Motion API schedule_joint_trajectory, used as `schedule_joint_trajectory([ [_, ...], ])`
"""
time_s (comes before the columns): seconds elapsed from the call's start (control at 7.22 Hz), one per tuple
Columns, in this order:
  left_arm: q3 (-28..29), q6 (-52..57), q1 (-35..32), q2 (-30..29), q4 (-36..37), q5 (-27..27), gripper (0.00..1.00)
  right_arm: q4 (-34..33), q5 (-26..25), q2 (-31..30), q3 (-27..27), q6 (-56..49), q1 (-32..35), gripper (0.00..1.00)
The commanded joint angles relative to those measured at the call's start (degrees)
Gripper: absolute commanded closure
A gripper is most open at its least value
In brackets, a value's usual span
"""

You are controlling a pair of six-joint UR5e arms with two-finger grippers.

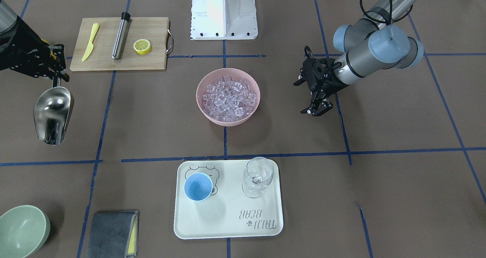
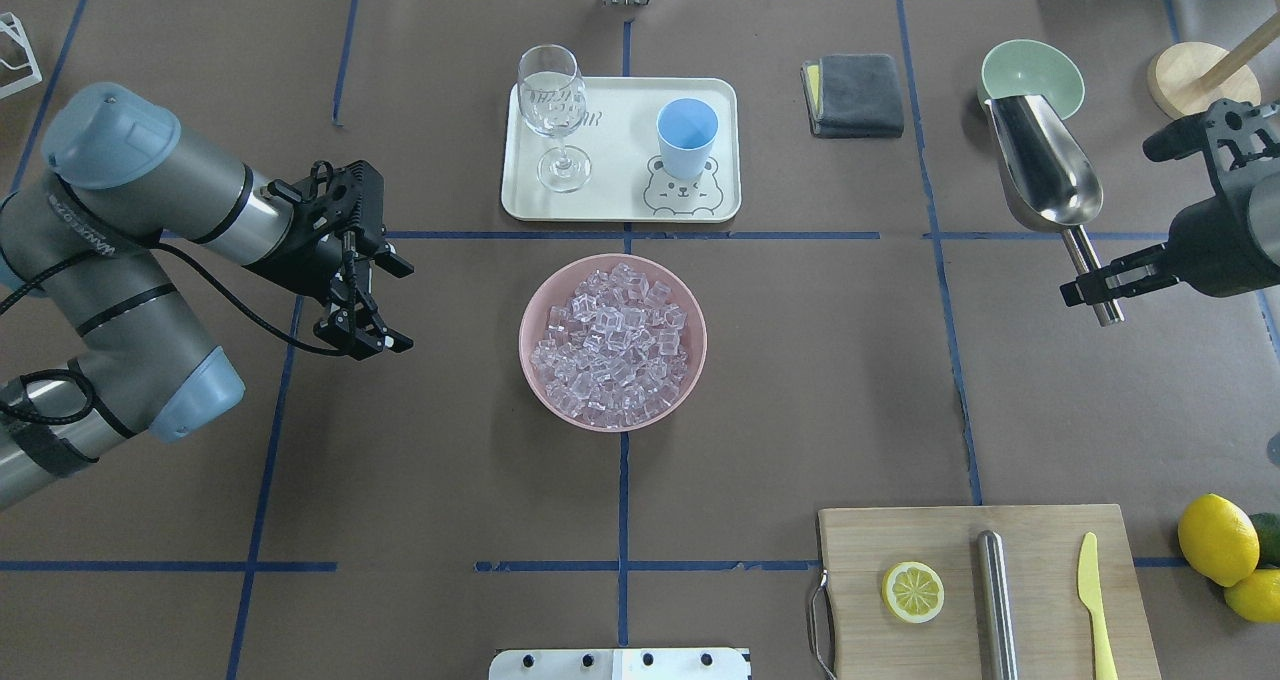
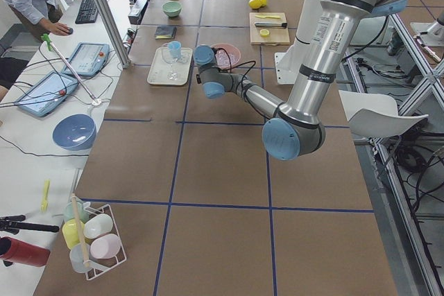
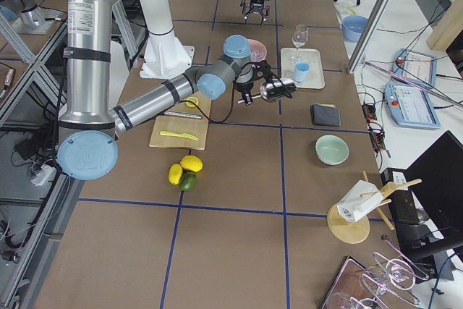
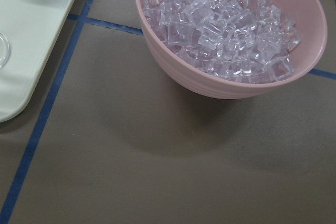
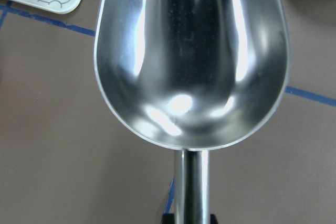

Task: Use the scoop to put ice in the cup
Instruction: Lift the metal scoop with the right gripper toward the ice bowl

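My right gripper (image 2: 1095, 285) is shut on the thin handle of the steel scoop (image 2: 1045, 165), which it holds above the table at my far right. The scoop's bowl (image 6: 191, 61) is empty. The ice (image 2: 615, 345) fills the pink bowl (image 2: 527, 330) at the table's middle. The light-blue cup (image 2: 687, 135) stands upright and empty on the white tray (image 2: 620, 170) beyond the bowl. My left gripper (image 2: 395, 305) is open and empty, to the left of the pink bowl; its wrist view shows the ice (image 5: 220, 19) close by.
A clear stemmed glass (image 2: 552, 110) stands on the tray beside the cup. A pale green bowl (image 2: 1032, 75) sits just behind the scoop, with a grey cloth (image 2: 855, 95) to its left. A cutting board (image 2: 960, 600) near my right holds a lemon half, a steel cylinder and a yellow knife.
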Motion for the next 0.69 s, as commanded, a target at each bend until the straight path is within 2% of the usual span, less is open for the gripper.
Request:
schedule_joint_trajectory([
  [0.0,-0.07,0.0,0.0,0.0,0.0,0.0,0.0,-1.03,-2.53,2.44,-0.03,-2.77,0.21,1.0],
  [0.14,-0.07,0.0,0.0,0.0,0.0,0.0,0.0,-4.52,-3.33,4.97,0.06,-5.82,-0.06,1.0],
  [0.42,-0.07,-0.09,0.0,-0.09,0.0,0.0,0.0,-10.16,-13.75,7.01,1.11,-10.51,-5.39,1.0],
  [0.55,0.01,-0.09,0.0,-0.26,0.0,0.0,0.0,-13.23,-16.58,9.11,1.11,-10.69,-7.77,1.0],
])
